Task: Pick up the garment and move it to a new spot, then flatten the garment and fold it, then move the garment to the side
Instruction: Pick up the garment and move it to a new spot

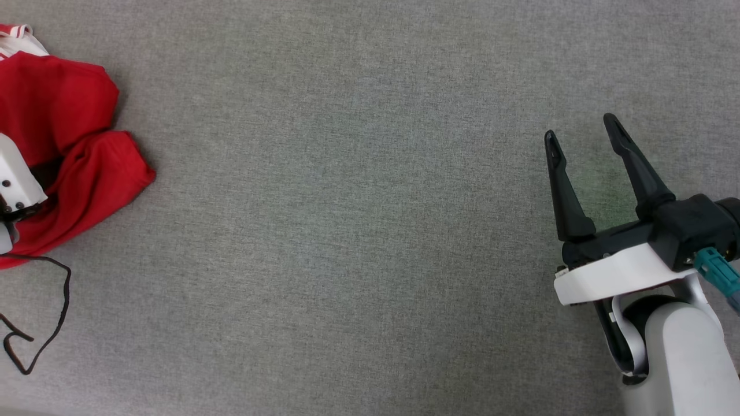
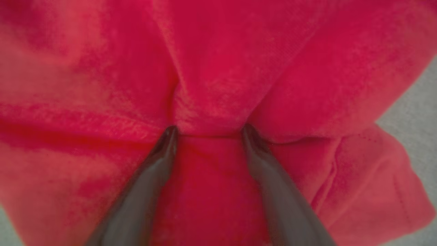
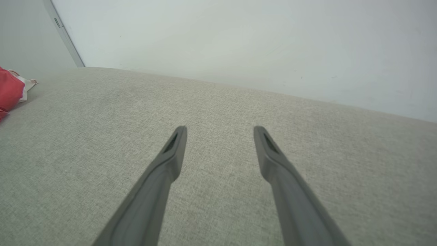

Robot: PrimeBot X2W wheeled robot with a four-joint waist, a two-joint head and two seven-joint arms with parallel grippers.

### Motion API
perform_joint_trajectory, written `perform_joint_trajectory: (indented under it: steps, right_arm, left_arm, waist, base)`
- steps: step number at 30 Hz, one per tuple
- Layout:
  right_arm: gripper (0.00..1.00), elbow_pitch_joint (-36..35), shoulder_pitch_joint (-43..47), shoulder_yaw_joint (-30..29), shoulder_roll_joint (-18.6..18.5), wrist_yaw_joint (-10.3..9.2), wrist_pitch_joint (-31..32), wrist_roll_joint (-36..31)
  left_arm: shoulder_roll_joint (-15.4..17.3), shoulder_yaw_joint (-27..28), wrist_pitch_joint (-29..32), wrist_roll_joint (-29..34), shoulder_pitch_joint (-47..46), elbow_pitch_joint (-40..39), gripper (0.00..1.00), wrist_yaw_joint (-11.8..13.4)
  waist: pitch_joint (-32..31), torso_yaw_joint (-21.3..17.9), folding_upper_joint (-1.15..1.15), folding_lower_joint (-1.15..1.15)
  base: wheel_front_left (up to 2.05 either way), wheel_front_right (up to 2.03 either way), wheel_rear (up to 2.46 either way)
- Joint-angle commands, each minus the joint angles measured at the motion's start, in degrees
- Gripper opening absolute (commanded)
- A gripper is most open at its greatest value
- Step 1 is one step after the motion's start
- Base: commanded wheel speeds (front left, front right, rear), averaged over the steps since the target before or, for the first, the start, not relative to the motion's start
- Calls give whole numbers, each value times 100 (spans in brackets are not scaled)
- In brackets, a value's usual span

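- the table [image 1: 347, 231], covered in grey woven cloth, runs off every edge of the head view; the garment lies at its far left edge in that view, and the cloth to the right of it is bare.
- a pale wall [image 3: 239, 41] rises behind the table in the right wrist view, up and to the right of the garment.
- the garment [image 1: 69, 144] is a crumpled red heap resting on the table, cut off by the left border of the head view. we see plain red folds, with a white sleeve and its red-striped trim [image 1: 17, 37] at the heap's top corner. we cannot see any print.
- the right pincer [image 1: 584, 128] is well apart from the garment, far to its right. its two dark fingers are spread wide with nothing between them. in its own wrist view [image 3: 220, 130] the garment [image 3: 8, 90] is a small red patch at the left edge.
- the left pincer [image 2: 209, 129] is down on the garment [image 2: 218, 61]. its fingers are spread wide, and both tips press into the red cloth with a strip of it between them. we see no closed grip.
- the left arm's white casing [image 1: 14, 173] sits over the heap's lower part.
- a thin black cord [image 1: 40, 312] loops on the table just below the garment.
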Motion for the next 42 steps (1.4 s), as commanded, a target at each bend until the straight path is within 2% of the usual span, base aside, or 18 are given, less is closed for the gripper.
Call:
perform_joint_trajectory:
  steps: [1,5,11,18,23,27,33,42]
  right_arm:
    - [100,14,-141,16,3,-2,-11,3]
    - [100,82,-87,-3,2,-2,-33,12]
    - [100,233,127,-119,2,-2,-111,121]
    - [100,370,490,-230,3,-2,-160,332]
    - [100,440,794,-336,3,-2,-154,466]
    - [100,445,978,-399,4,-2,-140,534]
    - [100,369,1305,-483,3,-2,-68,607]
    - [100,147,1618,-617,4,-2,85,637]
  left_arm:
    - [-288,-208,56,97,421,289,0,13]
    - [-115,-293,-606,338,270,74,0,12]
    - [-27,-375,-1997,776,-30,-106,0,116]
    - [-69,-526,-3488,1198,-248,-217,0,131]
    - [-264,-634,-4303,1373,-329,-334,0,198]
    - [-447,-702,-4596,1432,-292,-465,0,261]
    - [-975,-853,-4848,1360,25,-926,0,381]
    - [-1885,-1417,-4605,1213,938,-2090,0,396]
  waist:
    - [-22,8,0,0]
    - [-200,43,0,0]
    - [-772,92,0,0]
    - [-1595,60,0,0]
    - [-2175,-79,0,0]
    - [-2454,-217,0,0]
    - [-2874,-609,0,0]
    - [-3030,-1227,0,0]
  base:
    - [0,0,0]
    - [0,0,0]
    - [0,0,0]
    - [0,0,0]
    - [0,0,0]
    - [0,0,0]
    - [0,0,0]
    - [0,0,0]
